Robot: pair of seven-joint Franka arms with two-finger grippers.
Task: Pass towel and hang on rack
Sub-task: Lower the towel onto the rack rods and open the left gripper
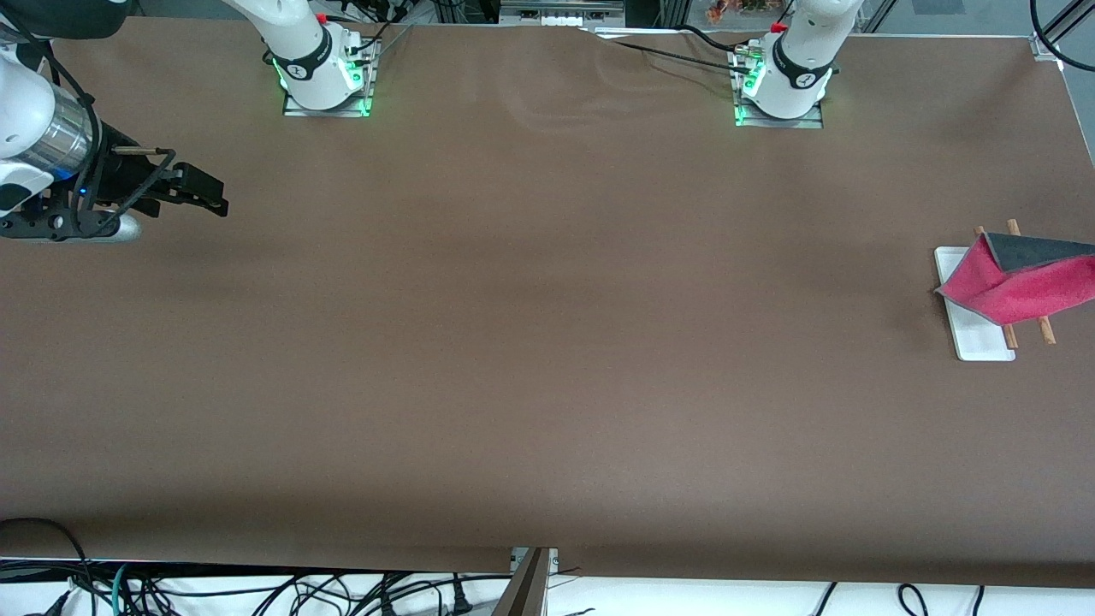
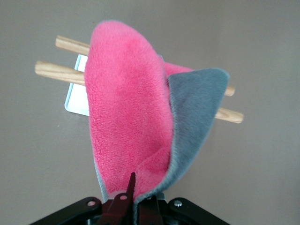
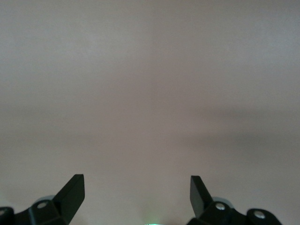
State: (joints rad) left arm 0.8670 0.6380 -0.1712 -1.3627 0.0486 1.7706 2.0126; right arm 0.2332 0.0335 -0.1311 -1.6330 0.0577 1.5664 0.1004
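Observation:
The towel [image 1: 1026, 282], pink-red with a dark grey side, hangs over the rack [image 1: 975, 338] at the left arm's end of the table. It runs off the edge of the front view. In the left wrist view my left gripper [image 2: 133, 192] is shut on one end of the towel [image 2: 126, 108], which drapes across the two wooden rods [image 2: 54, 72] above the white base [image 2: 76, 101]. The left gripper itself is outside the front view. My right gripper [image 1: 214, 195] hangs open and empty over bare table at the right arm's end; its fingertips [image 3: 75, 187] stand wide apart.
The brown table [image 1: 547, 342] spreads between the two arms. The arm bases [image 1: 325, 77] stand along the edge farthest from the front camera. Cables [image 1: 257, 590] hang below the edge nearest the front camera.

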